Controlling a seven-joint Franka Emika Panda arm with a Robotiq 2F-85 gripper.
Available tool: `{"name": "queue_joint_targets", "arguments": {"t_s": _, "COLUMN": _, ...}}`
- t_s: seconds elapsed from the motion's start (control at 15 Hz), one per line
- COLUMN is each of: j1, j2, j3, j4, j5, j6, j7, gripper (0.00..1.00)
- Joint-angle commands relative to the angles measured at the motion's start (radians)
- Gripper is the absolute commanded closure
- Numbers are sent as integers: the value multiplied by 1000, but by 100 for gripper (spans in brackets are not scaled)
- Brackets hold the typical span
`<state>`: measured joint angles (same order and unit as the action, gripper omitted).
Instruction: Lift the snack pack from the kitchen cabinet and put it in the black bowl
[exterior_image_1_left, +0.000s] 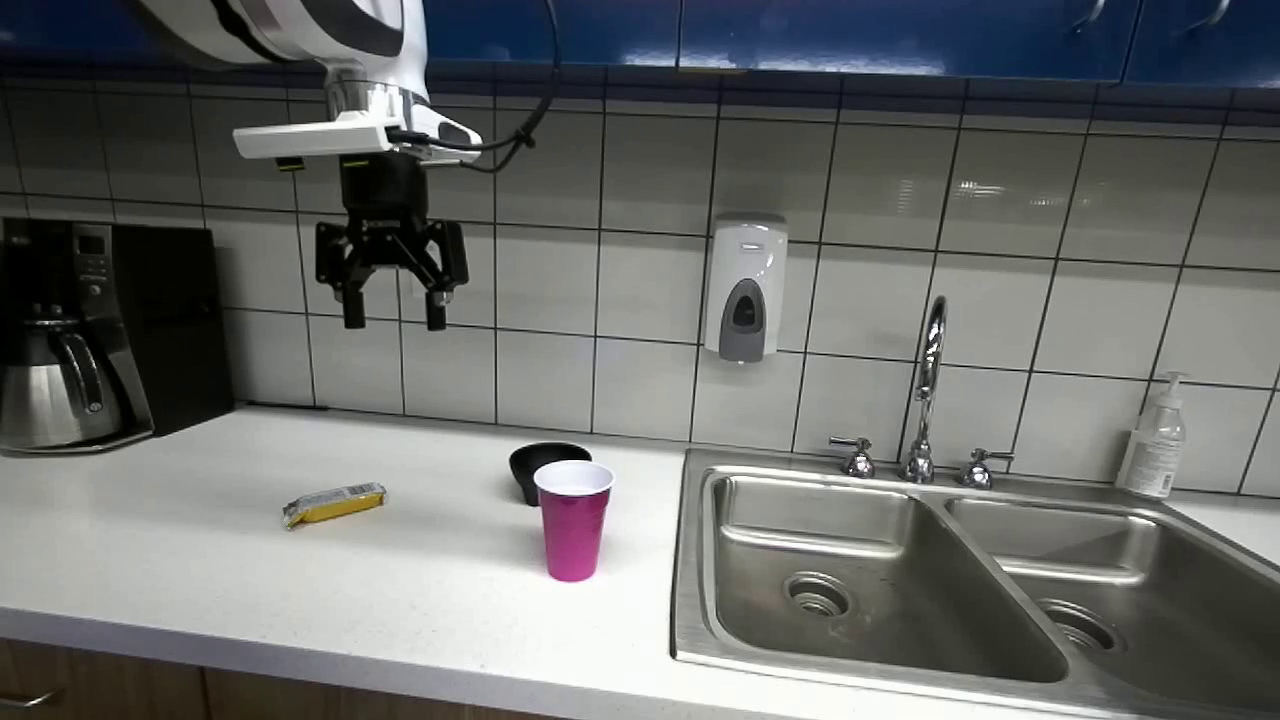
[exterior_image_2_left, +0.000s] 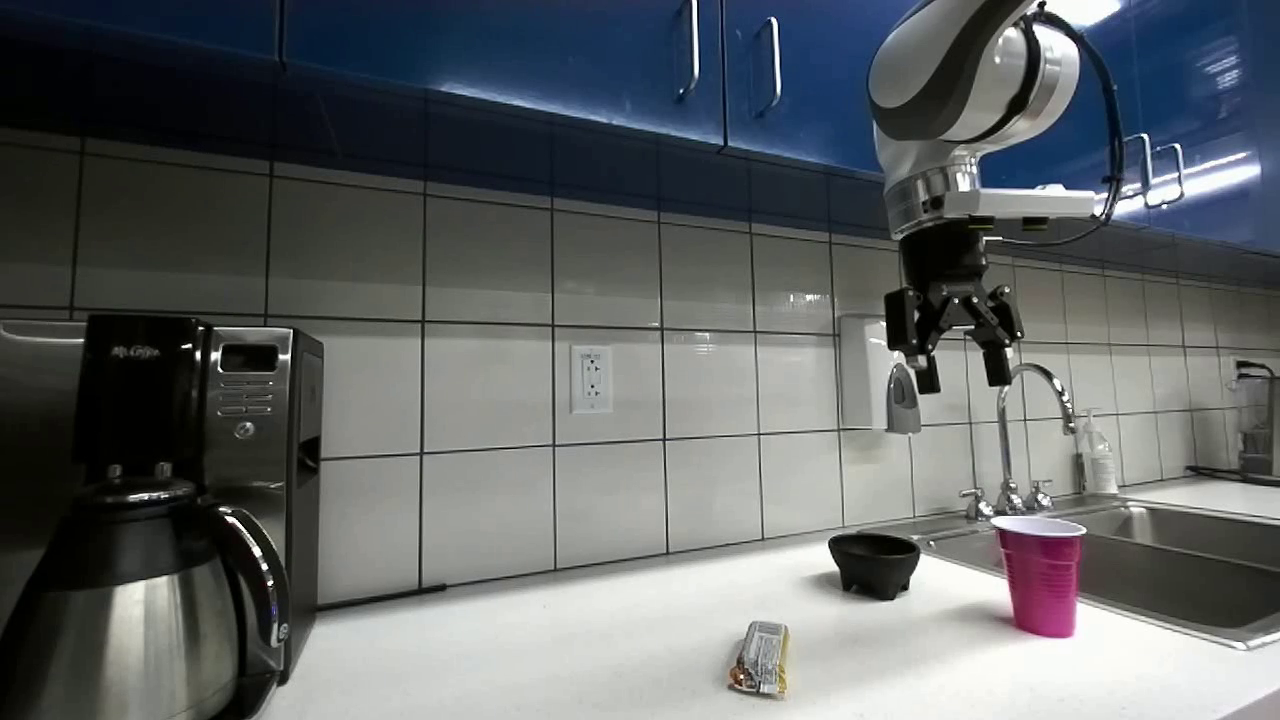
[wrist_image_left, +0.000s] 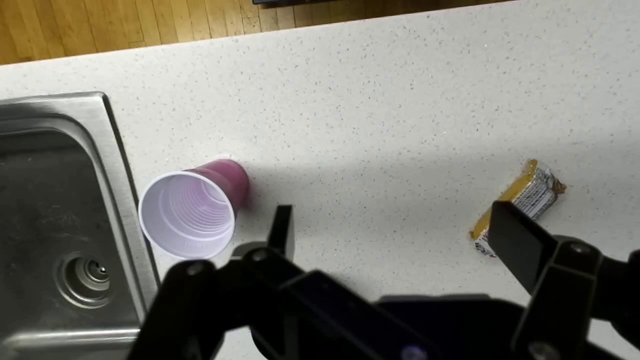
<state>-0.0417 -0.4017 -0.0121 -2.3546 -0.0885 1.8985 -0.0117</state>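
The snack pack, yellow with a grey printed face, lies flat on the white countertop of the kitchen cabinet (exterior_image_1_left: 430, 600) in both exterior views (exterior_image_1_left: 335, 504) (exterior_image_2_left: 764, 655). In the wrist view the snack pack (wrist_image_left: 534, 196) is at the right, partly covered by a finger. The black bowl stands upright on short feet near the wall (exterior_image_2_left: 875, 562); in an exterior view the pink cup partly hides it (exterior_image_1_left: 530, 462). I cannot make it out in the wrist view. My gripper (exterior_image_1_left: 394, 312) (exterior_image_2_left: 962, 374) (wrist_image_left: 392, 215) is open and empty, high above the countertop, touching nothing.
The pink cup (exterior_image_1_left: 574, 530) (exterior_image_2_left: 1045, 585) stands upright beside the bowl. The steel double sink (exterior_image_1_left: 695, 560) with faucet (exterior_image_1_left: 930, 390) lies beyond it. A coffee maker (exterior_image_2_left: 300, 500) stands at the opposite end. Blue cabinets (exterior_image_1_left: 900, 35) hang overhead; a soap dispenser (exterior_image_1_left: 748, 285) is on the wall.
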Motion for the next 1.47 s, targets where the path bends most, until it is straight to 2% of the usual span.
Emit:
{"name": "queue_joint_targets", "arguments": {"t_s": 0.0, "j1": 1, "j2": -8, "j3": 15, "j4": -20, "j5": 1, "j6": 28, "j7": 74, "gripper": 0}}
{"name": "queue_joint_targets", "arguments": {"t_s": 0.47, "j1": 15, "j2": 0, "j3": 97, "j4": -103, "j5": 60, "j6": 172, "j7": 378, "gripper": 0}}
{"name": "queue_joint_targets", "arguments": {"t_s": 0.73, "j1": 38, "j2": 30, "j3": 155, "j4": -123, "j5": 60, "j6": 226, "j7": 473, "gripper": 0}}
{"name": "queue_joint_targets", "arguments": {"t_s": 1.4, "j1": 78, "j2": 165, "j3": 245, "j4": -94, "j5": 41, "j6": 347, "j7": 700, "gripper": 0}}
